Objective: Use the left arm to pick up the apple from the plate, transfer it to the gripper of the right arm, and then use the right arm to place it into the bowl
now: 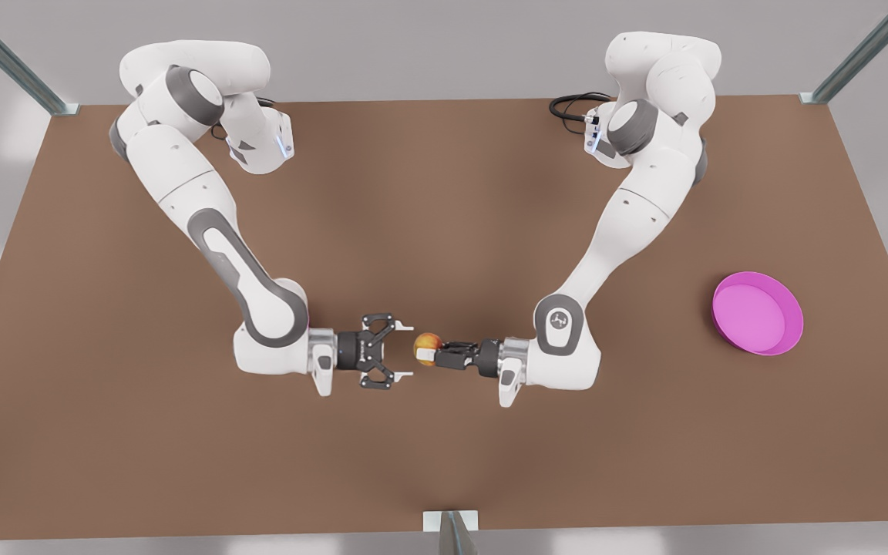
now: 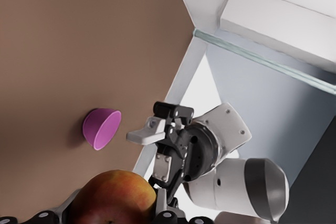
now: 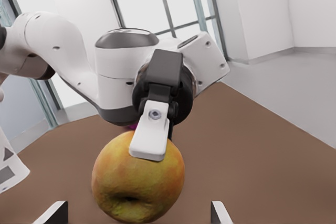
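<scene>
Grips the apple (image 1: pixel 428 345) in the left gripper (image 1: pixel 432 353), above the table (image 1: pixel 444 193), between both arms. Faces it with the right gripper (image 1: pixel 405 349), fingers spread wide, apparently not touching. Has the plate (image 1: pixel 758 312) well apart at the front view's right, the bowl (image 2: pixel 101 128) beyond the right gripper.

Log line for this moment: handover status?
phase: handover | left gripper: shut on small red-orange apple, midair | right gripper: open, facing apple

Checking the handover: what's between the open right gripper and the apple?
Nothing: the front view shows only air between the right gripper and the apple, which the left gripper holds.
</scene>
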